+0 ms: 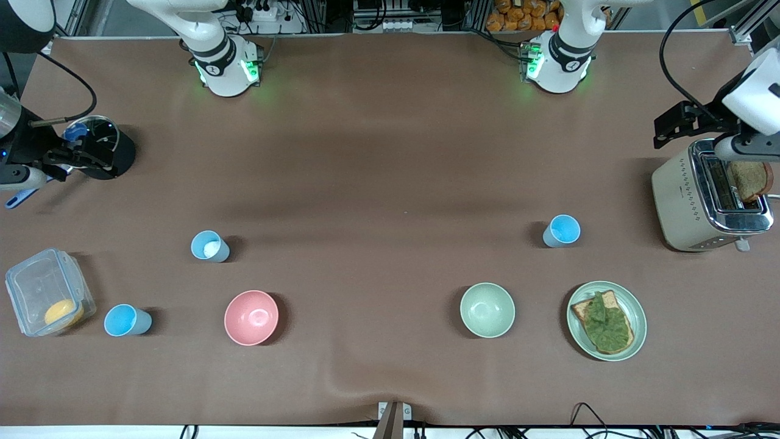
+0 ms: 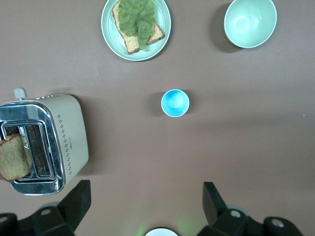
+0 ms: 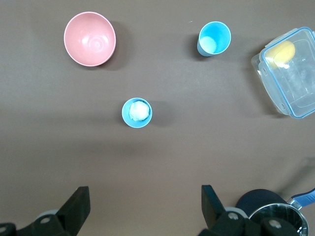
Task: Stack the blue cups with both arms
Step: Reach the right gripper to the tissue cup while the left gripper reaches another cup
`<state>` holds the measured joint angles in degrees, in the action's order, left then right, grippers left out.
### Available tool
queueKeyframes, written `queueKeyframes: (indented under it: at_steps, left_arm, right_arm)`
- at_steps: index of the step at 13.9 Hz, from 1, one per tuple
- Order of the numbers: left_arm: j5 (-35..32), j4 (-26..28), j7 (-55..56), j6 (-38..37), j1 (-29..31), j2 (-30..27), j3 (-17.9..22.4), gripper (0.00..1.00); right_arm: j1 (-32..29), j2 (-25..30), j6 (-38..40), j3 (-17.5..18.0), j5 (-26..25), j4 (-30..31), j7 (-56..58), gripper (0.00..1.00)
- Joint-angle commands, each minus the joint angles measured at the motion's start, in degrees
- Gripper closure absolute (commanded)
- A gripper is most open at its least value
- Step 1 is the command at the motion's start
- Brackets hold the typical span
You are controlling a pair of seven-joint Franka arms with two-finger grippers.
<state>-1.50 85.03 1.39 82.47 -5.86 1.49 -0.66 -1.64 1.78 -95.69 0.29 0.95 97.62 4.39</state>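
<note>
Three blue cups stand upright and apart on the brown table. A paler one with a whitish inside (image 1: 210,246) is toward the right arm's end and also shows in the right wrist view (image 3: 137,112). A sky-blue cup (image 1: 127,321) stands nearer the front camera, beside a clear box, and shows in the right wrist view too (image 3: 214,39). Another sky-blue cup (image 1: 561,231) is toward the left arm's end and shows in the left wrist view (image 2: 175,103). My left gripper (image 2: 146,186) is open, empty and high over the table. My right gripper (image 3: 145,189) is likewise open, empty and high.
A pink bowl (image 1: 251,317) and a green bowl (image 1: 487,310) sit near the front. A plate (image 1: 641,311) holds toast with greens. A toaster (image 1: 682,201) holds a bread slice. A clear box (image 1: 36,286) and a black lidded pot (image 1: 113,152) are at the right arm's end.
</note>
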Motion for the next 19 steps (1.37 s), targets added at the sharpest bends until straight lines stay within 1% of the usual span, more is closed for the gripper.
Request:
queueKeyframes:
  at_steps: [1, 3, 5, 7, 10, 13, 14, 16, 17, 19]
  left_arm:
    - [-1.58, -0.48, -0.95, -0.29, -0.39, 1.23, -0.22, 0.00]
    - [-1.49, 0.39, -1.57, -0.64, 0.05, 1.24, -0.22, 0.00]
    - [-1.49, 4.16, -0.87, -0.64, -0.21, 0.89, -0.22, 0.00]
    - [-1.49, 7.68, -0.78, -0.64, 0.05, 0.54, -0.22, 0.00]
    - [-1.49, 12.77, -0.69, 0.49, 0.32, 0.10, -0.22, 0.00]
    - [-1.49, 19.53, -0.69, 5.58, 0.41, -2.36, -0.22, 0.00]
    - [-1.49, 22.87, -0.69, 8.47, 0.58, -3.76, -0.22, 0.00]
    - [-1.49, 29.72, -0.69, 15.49, 2.07, -6.14, -0.22, 0.00]
    - [-1.49, 32.37, -0.69, 18.84, 2.25, -6.84, -0.31, 0.00]
    - [-1.40, 35.11, -0.69, 23.33, 2.34, -6.50, -0.31, 0.00]
  right_arm:
    - [0.50, -0.29, 0.77, -0.20, 0.10, -0.77, -1.23, 0.00]
    - [0.94, -0.46, 0.86, -0.20, 0.10, -0.59, -0.79, 0.00]
    - [2.16, -1.86, 2.34, -0.11, 0.10, -0.33, -1.31, 0.00]
    - [5.49, -3.27, 4.46, -0.11, 0.01, 0.02, -1.31, 0.00]
    - [8.84, -6.78, 0.70, -0.11, -0.07, 0.64, -4.37, 0.00]
    - [10.69, -10.56, -3.17, -0.20, -0.34, 0.99, -7.89, 0.00]
    - [11.65, -11.44, -4.05, -0.11, -1.47, 1.08, -10.00, 0.00]
    - [14.46, -14.69, -6.69, -0.11, -5.33, 1.43, -14.57, 0.00]
    - [15.26, -15.75, -9.31, -0.11, -7.00, 2.30, -15.98, 0.00]
    - [15.53, -16.81, -16.16, -0.20, -7.72, 6.15, -16.08, 0.00]
